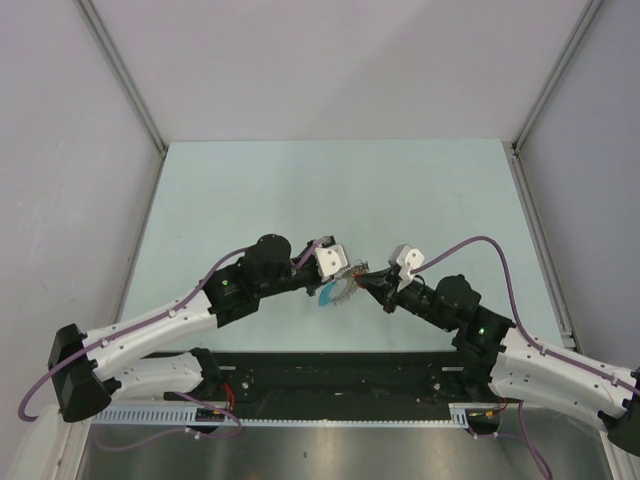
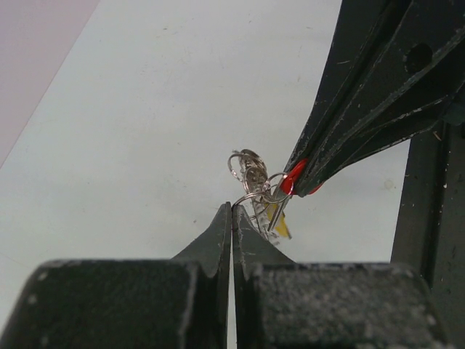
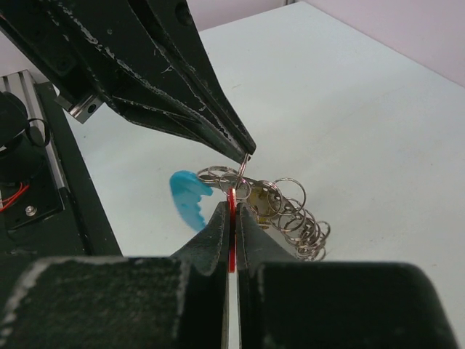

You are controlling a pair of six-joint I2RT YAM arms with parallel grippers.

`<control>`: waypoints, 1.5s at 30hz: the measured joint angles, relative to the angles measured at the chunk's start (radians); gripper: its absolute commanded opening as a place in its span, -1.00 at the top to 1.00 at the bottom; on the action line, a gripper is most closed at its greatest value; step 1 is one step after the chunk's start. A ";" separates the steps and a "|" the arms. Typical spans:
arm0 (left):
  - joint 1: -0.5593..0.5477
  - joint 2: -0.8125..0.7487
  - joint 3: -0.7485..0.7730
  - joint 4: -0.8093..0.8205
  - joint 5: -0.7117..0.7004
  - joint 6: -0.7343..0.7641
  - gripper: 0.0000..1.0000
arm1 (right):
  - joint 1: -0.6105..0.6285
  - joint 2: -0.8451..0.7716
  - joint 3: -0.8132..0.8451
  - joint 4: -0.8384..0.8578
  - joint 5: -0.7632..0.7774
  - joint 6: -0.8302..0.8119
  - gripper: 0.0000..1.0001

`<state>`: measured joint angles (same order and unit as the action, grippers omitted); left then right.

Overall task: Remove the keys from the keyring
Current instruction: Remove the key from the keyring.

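Nothing is off yet. Your left hand [image 2: 232, 211] is pinched fully closed on a wire loop of the keyring [image 3: 290, 212]. Your right hand [image 3: 232, 209] is clamped tight on the red head of the key [image 2: 293, 177]. The bundle sits between the two hands at the centre of the overhead view, seemingly lifted off the desk [image 1: 300, 190], with its blue piece [image 3: 187, 198] at its lower left. The key looks threaded on the ring, so the whole separation is left to do. I cannot tell whether other keys hang there.
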<state>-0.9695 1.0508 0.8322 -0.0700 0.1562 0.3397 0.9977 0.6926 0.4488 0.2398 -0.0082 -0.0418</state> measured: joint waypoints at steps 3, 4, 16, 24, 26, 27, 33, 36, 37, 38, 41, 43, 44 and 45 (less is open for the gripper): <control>0.000 0.000 0.000 -0.001 -0.002 -0.002 0.99 | 0.009 0.000 0.000 0.000 0.004 -0.003 1.00; 0.000 0.000 0.000 -0.001 -0.005 -0.002 0.99 | 0.011 0.001 0.000 0.000 0.004 -0.004 1.00; 0.004 -0.025 0.001 0.000 -0.073 -0.016 0.99 | 0.085 0.030 -0.006 -0.043 0.058 -0.045 1.00; 0.111 -0.024 0.089 -0.124 0.081 0.000 0.17 | 0.081 -0.036 -0.006 -0.058 0.036 -0.173 1.00; 0.164 -0.024 0.115 -0.140 0.172 0.001 0.11 | 0.067 -0.053 -0.005 -0.057 0.005 -0.214 1.00; 0.193 -0.024 0.125 -0.145 0.231 0.001 0.08 | 0.050 -0.055 0.000 -0.059 -0.023 -0.237 1.00; 0.257 -0.017 0.146 -0.187 0.467 0.021 0.03 | -0.137 0.035 0.134 -0.158 -0.302 -0.381 1.00; 0.272 0.010 0.183 -0.232 0.569 0.050 0.00 | -0.241 0.109 0.261 -0.283 -0.525 -0.475 1.00; 0.277 0.020 0.198 -0.247 0.600 0.063 -0.01 | -0.263 0.125 0.287 -0.309 -0.579 -0.499 1.00; 0.279 0.027 0.211 -0.262 0.629 0.074 -0.01 | -0.292 0.141 0.320 -0.351 -0.653 -0.530 1.00; 0.282 0.033 0.227 -0.293 0.698 0.091 -0.05 | -0.363 0.173 0.383 -0.460 -0.838 -0.619 1.00; 0.282 0.026 0.223 -0.299 0.716 0.097 -0.07 | -0.397 0.191 0.410 -0.521 -0.933 -0.674 1.00; 0.282 0.020 0.217 -0.298 0.716 0.098 -0.07 | -0.407 0.196 0.415 -0.538 -0.959 -0.690 1.00; 0.278 0.010 0.204 -0.296 0.716 0.098 -0.06 | -0.412 0.202 0.418 -0.556 -0.985 -0.705 1.00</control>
<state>-0.6914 1.0603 1.0359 -0.3660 0.8719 0.4381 0.5854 0.8944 0.8669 -0.3164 -0.9932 -0.7467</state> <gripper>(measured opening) 0.531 0.020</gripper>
